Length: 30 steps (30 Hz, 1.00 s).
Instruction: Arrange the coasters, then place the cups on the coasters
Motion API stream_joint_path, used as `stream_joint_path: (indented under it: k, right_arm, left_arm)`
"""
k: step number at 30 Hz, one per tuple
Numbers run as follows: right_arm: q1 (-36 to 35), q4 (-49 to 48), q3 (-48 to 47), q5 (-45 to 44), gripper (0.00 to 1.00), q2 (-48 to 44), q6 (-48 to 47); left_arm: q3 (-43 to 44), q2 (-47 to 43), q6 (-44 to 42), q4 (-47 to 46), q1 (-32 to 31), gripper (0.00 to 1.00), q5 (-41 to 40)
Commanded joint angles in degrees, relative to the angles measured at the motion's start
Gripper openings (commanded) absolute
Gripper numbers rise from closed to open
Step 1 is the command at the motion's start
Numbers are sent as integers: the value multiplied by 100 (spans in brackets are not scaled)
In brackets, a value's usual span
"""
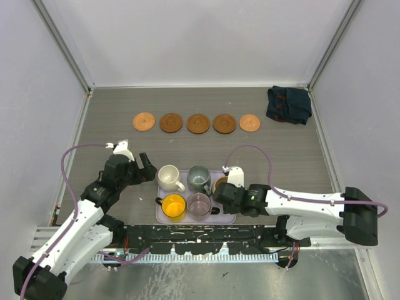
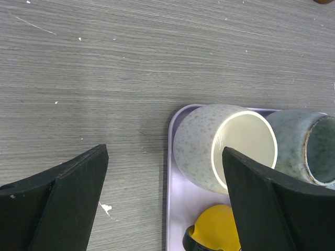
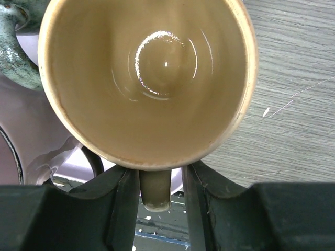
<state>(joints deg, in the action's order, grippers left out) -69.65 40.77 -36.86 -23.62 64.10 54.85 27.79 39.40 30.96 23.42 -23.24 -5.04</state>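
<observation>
Several brown coasters (image 1: 198, 123) lie in a row across the far half of the table. On the lavender tray (image 1: 227, 217) stand a cream cup (image 1: 167, 175), a grey-green cup (image 1: 199, 177), a yellow cup (image 1: 174, 205) and a purplish glass cup (image 1: 199, 204). The beige cup (image 3: 152, 73) stands at the tray's right end, mostly hidden from above. My right gripper (image 3: 159, 172) straddles its handle (image 3: 155, 191); the left finger touches it and a narrow gap shows on the right. My left gripper (image 2: 165, 151) hangs wide open beside the cream cup (image 2: 209, 146), holding nothing.
A dark blue folded cloth (image 1: 289, 105) lies at the far right corner. White walls enclose the table on three sides. The tray (image 2: 175, 209) sits close to the near edge, between the two arms.
</observation>
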Motion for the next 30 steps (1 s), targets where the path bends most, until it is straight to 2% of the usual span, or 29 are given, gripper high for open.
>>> stream_joint_path:
  k: [1, 15, 18, 20, 21, 30]
  right_arm:
    - [-14, -91, -157, -222, 41, 96, 145]
    - [-16, -398, 117, -375, 38, 245, 273]
    - [-22, -411, 201, -448, 28, 250, 336]
    - [-31, -419, 252, -506, 9, 257, 368]
    - [-31, -421, 275, -530, 2, 259, 375]
    - [-89, -61, -8, -1288, 1, 188, 253]
  left_arm:
    - [2, -46, 29, -294, -22, 92, -7]
    - [-37, -165, -16, -253, -23, 92, -90]
    - [-19, -160, -23, -233, -22, 92, -100]
    - [-20, -160, -37, -228, -27, 92, -124]
    - [-13, -160, -36, -224, -23, 92, -140]
    - [-13, -183, -33, -215, -23, 92, -185]
